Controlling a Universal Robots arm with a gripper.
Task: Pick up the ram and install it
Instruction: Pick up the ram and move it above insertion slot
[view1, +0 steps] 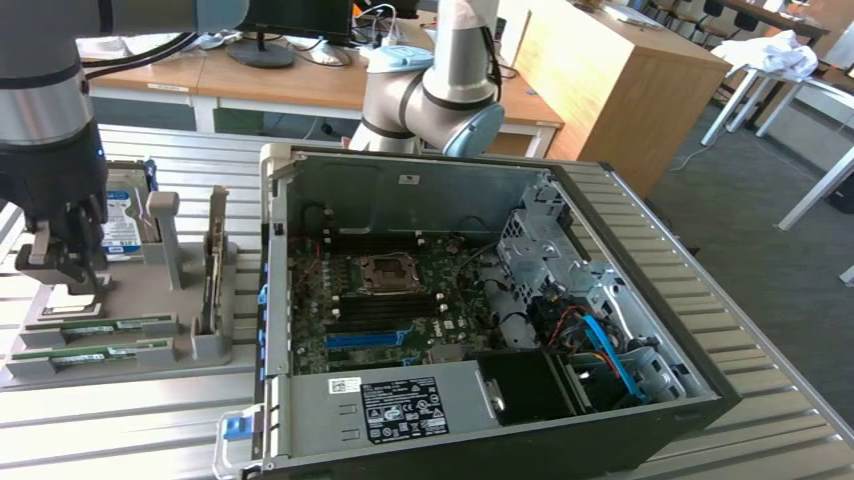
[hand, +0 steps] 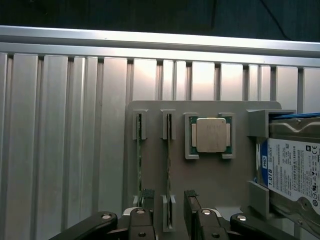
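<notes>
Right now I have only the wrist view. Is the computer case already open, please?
Observer: Yes. The computer case lies on its side with the inside open upward. It is at the exterior view's right of the holder, and the hand is over that holder.
Operator: Are the memory slots on the board free?
Observer: The black memory slots, just beside the processor socket, look empty.

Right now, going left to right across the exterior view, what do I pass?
Gripper, hard drive, processor socket in the open computer case, blue cables, white cloth far back. The ram sticks overlap gripper and drive sideways, so left out.
</notes>
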